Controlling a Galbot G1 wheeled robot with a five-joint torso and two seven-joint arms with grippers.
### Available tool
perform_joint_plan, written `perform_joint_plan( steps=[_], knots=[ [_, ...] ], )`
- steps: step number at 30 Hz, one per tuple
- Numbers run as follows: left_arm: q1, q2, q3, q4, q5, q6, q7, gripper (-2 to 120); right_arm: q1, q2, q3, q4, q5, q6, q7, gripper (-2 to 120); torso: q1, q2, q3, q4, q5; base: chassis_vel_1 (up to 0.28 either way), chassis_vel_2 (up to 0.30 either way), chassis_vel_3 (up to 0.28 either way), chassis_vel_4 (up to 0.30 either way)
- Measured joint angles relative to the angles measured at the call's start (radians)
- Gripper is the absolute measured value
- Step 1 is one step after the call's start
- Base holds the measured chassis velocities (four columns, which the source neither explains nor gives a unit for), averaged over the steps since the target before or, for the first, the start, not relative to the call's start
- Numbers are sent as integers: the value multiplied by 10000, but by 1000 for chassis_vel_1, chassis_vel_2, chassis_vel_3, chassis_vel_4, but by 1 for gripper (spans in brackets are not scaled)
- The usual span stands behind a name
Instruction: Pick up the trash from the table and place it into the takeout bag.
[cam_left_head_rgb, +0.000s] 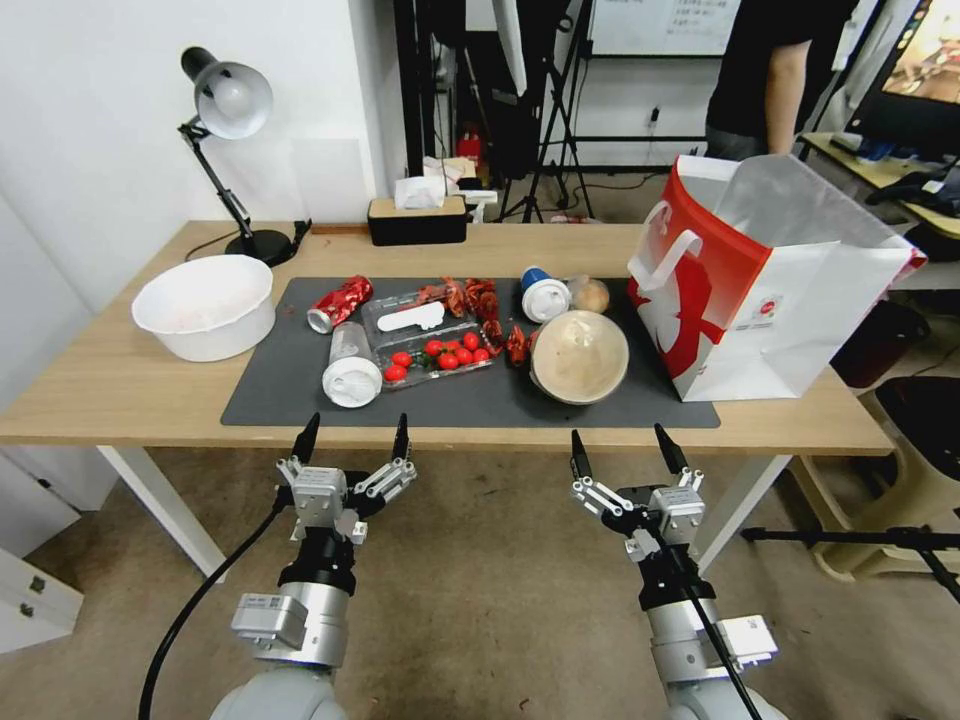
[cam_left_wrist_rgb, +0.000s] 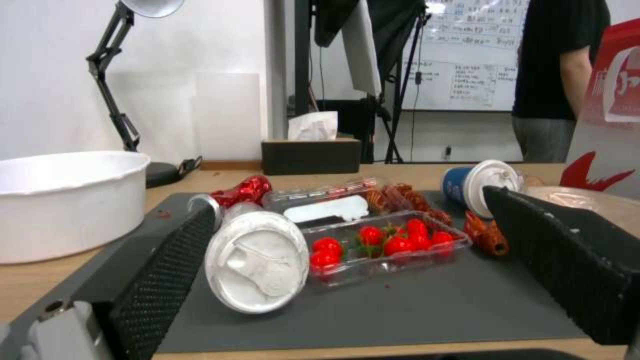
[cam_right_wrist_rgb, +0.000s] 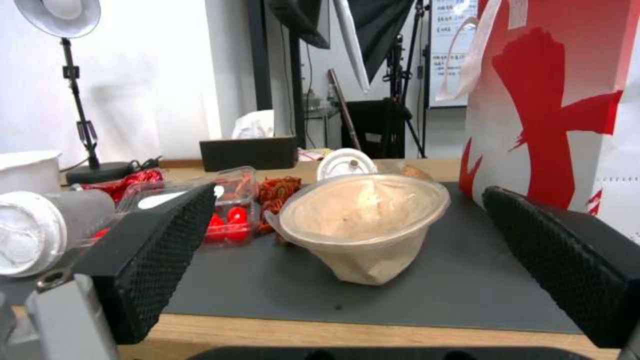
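Observation:
Trash lies on the dark grey mat (cam_left_head_rgb: 300, 400) of the table (cam_left_head_rgb: 90, 390): a crushed red can (cam_left_head_rgb: 340, 302), a clear white-lidded cup (cam_left_head_rgb: 351, 364) on its side, a blue white-lidded cup (cam_left_head_rgb: 543, 293), a beige lidded bowl (cam_left_head_rgb: 579, 356), red crayfish shells (cam_left_head_rgb: 478, 297) and a clear tray of cherry tomatoes (cam_left_head_rgb: 440, 356). The red-and-white takeout bag (cam_left_head_rgb: 760, 290) stands open at the mat's right end. My left gripper (cam_left_head_rgb: 352, 436) hangs open before the table's front edge, facing the clear cup (cam_left_wrist_rgb: 257, 260). My right gripper (cam_left_head_rgb: 624, 449) is open too, facing the bowl (cam_right_wrist_rgb: 363, 222).
A white round bowl (cam_left_head_rgb: 206, 304) sits at the table's left. A black desk lamp (cam_left_head_rgb: 228, 150) and a tissue box (cam_left_head_rgb: 416, 218) stand along the back edge. A person stands behind the bag. Bare floor lies under my arms.

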Motion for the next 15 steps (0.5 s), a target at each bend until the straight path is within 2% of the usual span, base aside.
perform_joint_plan(
  steps=[9,11,13,15],
  knots=[
    [-27,20,3,36,-12,-27,0,100,31,6,-36,10,237,-52,12,100,-2,0,0,-1,-1,0,0,0,0],
    [-22,26,3,61,-14,-48,0,100,163,-34,-167,33,1024,-331,31,100,-2,0,1,-1,-1,0,0,0,0],
    [-20,26,4,62,-15,-50,1,100,188,-38,-181,33,1119,-379,40,100,-2,0,1,-1,0,0,0,0,0],
    [0,23,4,63,-15,-60,1,100,487,-69,-281,29,2092,-845,240,100,-3,0,1,0,-1,0,0,0,0]
  ],
)
